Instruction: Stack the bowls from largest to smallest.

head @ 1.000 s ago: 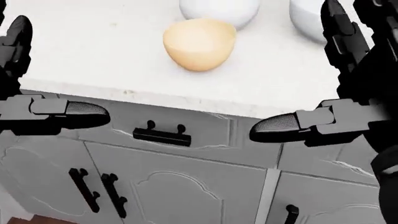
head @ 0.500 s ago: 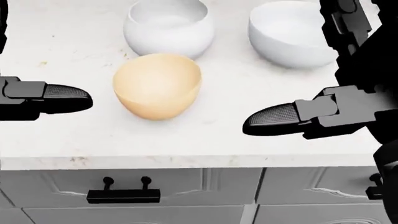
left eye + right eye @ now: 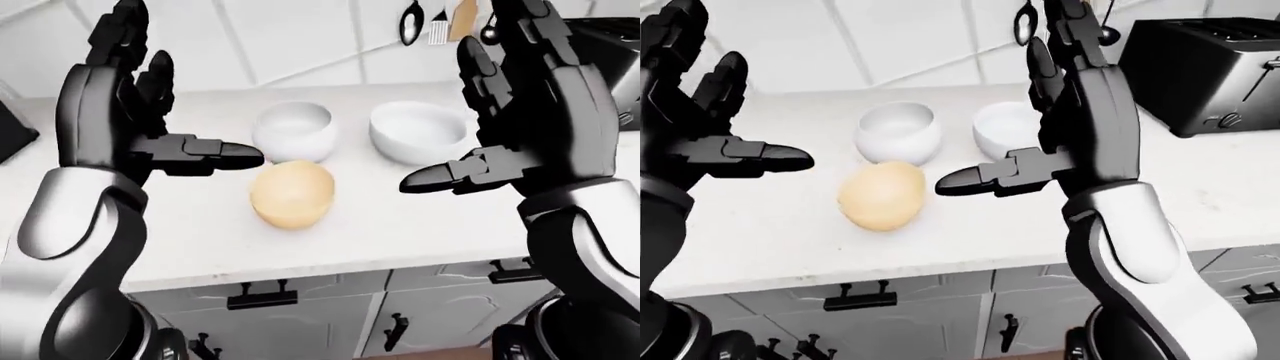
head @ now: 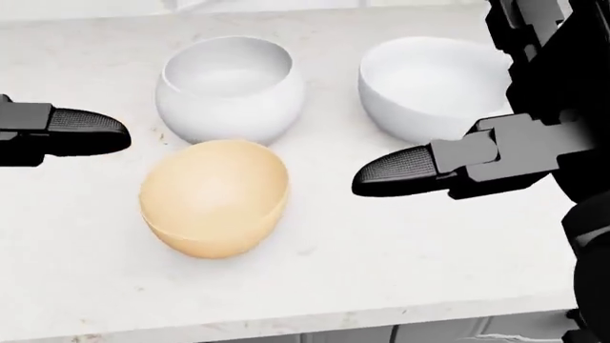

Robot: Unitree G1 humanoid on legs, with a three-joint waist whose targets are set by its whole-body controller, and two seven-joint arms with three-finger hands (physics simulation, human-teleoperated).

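Three bowls stand on the white counter [image 4: 400,257]. A tan bowl [image 4: 214,196] stands upright at the lower left, nearest the counter's edge. Above it sit a rounder white bowl [image 4: 229,89] and, to its right, a wider white bowl [image 4: 429,86], both upright. My left hand [image 3: 150,112] is raised left of the bowls, fingers spread and thumb pointing right, holding nothing. The right hand [image 3: 490,105] is raised on the right, partly covering the wider white bowl, open with its thumb pointing left. Neither hand touches a bowl.
A black toaster [image 3: 1210,67] stands on the counter at the right. Utensils [image 3: 410,22] hang on the tiled wall above. Below the counter edge are grey cabinet fronts with black handles [image 3: 262,296]. A dark object [image 3: 15,131] sits at the far left.
The camera has tilted up and moved closer: the bowls slid down the head view and the cabinet fronts dropped out of it. Both hands stay open.
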